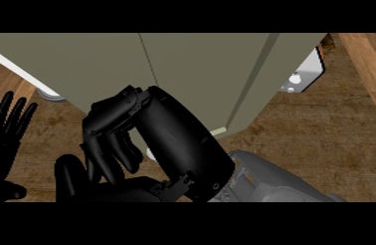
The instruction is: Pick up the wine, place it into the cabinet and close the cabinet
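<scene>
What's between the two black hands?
In the head view, wooden counter and the pale round base of an object lie between the left hand, resting open at the left edge, and the big right hand.

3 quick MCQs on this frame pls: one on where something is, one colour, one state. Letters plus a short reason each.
1. Where does the left hand show?
A. at the view's left edge, fingers up
B. on top of the cabinet
C. at the view's right edge

2. What colour is the cabinet?
A. bright red
B. grey-green
C. blue

3. How are the right hand's fingers?
A. straight and spread flat on the counter
B. out of view
C. curled downward in front of the cabinet

Answers:
1 A: the left hand stands open at the left edge over the wooden counter.
2 B: the cabinet has dull grey-green panels.
3 C: the right hand has bent fingers; no wine shows in it.
</scene>
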You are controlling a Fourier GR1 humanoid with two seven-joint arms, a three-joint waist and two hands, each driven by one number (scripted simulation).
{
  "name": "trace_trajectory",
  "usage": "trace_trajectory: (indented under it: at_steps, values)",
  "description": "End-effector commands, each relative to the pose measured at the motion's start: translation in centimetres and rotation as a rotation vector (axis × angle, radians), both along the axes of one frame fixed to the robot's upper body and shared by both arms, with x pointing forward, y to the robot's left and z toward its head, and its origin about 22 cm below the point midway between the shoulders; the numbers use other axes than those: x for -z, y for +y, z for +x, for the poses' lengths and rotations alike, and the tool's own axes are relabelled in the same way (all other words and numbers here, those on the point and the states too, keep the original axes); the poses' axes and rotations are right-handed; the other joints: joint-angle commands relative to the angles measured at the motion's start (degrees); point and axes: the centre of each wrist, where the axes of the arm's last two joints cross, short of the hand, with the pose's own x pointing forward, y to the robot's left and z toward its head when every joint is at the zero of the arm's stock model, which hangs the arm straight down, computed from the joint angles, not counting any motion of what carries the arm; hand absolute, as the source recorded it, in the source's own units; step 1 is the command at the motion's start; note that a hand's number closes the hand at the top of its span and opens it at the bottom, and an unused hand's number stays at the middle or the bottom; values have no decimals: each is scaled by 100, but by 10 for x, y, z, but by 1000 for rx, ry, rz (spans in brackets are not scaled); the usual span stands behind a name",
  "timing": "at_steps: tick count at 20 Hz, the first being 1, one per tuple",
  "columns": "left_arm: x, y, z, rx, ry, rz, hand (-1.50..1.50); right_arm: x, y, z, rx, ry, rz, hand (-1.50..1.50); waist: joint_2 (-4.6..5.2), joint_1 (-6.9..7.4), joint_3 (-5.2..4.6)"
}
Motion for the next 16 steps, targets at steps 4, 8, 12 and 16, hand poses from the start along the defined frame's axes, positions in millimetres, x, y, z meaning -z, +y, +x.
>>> trace_trajectory:
  at_steps: [4, 8, 12, 16]
  values:
    - [-4, 8, 2, -19, -7, -16, -150, 3, 11, 61, 21, 104, 66, 150, 3, -118, 14]
    - [-11, -2, 3, -17, -2, 6, -150, 31, 13, 71, 82, 146, 73, 150, -14, -143, 17]
    - [-5, 12, -8, -51, -8, 1, -150, 17, -17, 100, 102, 138, 45, 150, -22, -179, 18]
    - [-15, 32, 1, -30, -17, -1, -150, 55, -3, 116, 129, 136, 15, 150, -8, -160, 15]
